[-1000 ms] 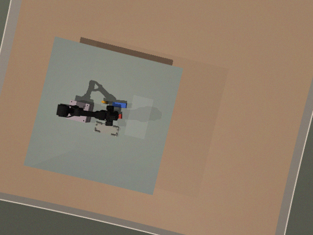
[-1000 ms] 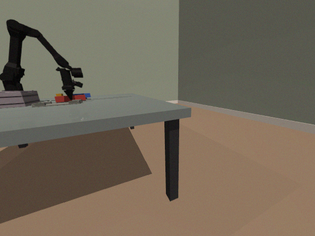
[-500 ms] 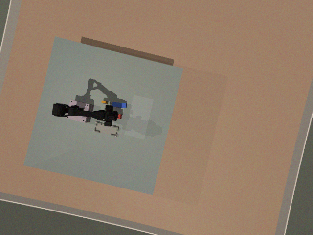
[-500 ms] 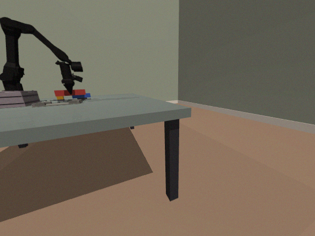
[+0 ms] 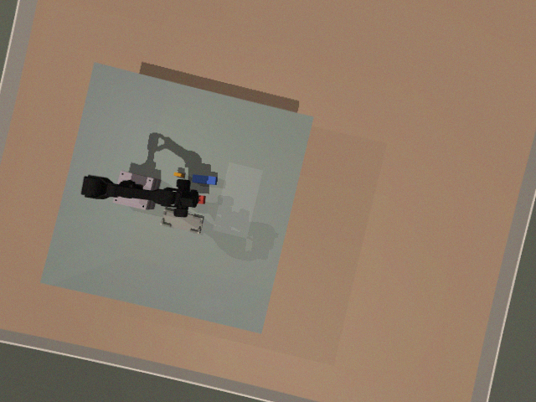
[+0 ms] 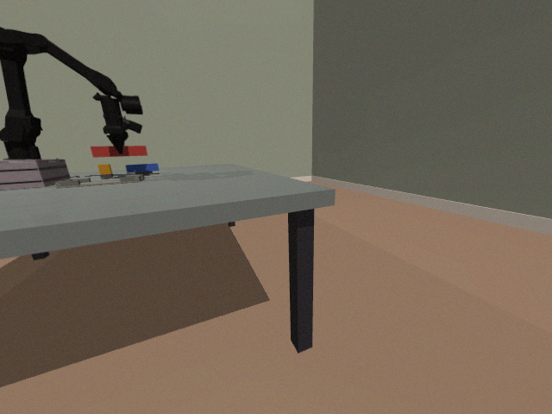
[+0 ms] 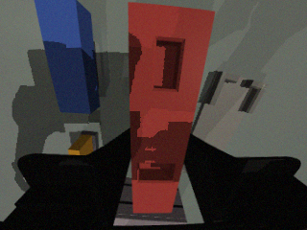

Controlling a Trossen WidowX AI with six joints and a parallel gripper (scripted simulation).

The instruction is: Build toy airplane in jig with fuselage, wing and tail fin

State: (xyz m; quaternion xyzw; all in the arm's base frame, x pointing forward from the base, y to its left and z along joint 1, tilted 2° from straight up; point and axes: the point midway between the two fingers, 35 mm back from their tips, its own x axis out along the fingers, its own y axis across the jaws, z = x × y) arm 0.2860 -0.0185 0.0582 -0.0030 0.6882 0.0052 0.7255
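My gripper (image 6: 119, 151) (image 7: 156, 131) is shut on the red fuselage (image 5: 202, 199) (image 6: 100, 151) (image 7: 163, 24). The fuselage is held level in the air above the table, its two sockets facing up in the wrist view. The pale jig (image 5: 182, 222) (image 6: 98, 182) (image 7: 221, 112) lies on the table beside it, to the right in the wrist view, and its cradle is empty. The blue wing (image 5: 204, 179) (image 6: 142, 168) (image 7: 72, 72) lies on the other side. The small orange tail fin (image 5: 177, 174) (image 6: 105, 169) (image 7: 81, 145) is near the wing's end. The gripper partly hides the fuselage in the top view.
The pinkish block (image 5: 151, 186) (image 6: 21, 172) under the arm's base stands behind the parts. The table (image 5: 130, 260) (image 6: 200, 200) has its edge well beyond the jig. A paler patch (image 5: 244, 182) shows on the table top past the wing.
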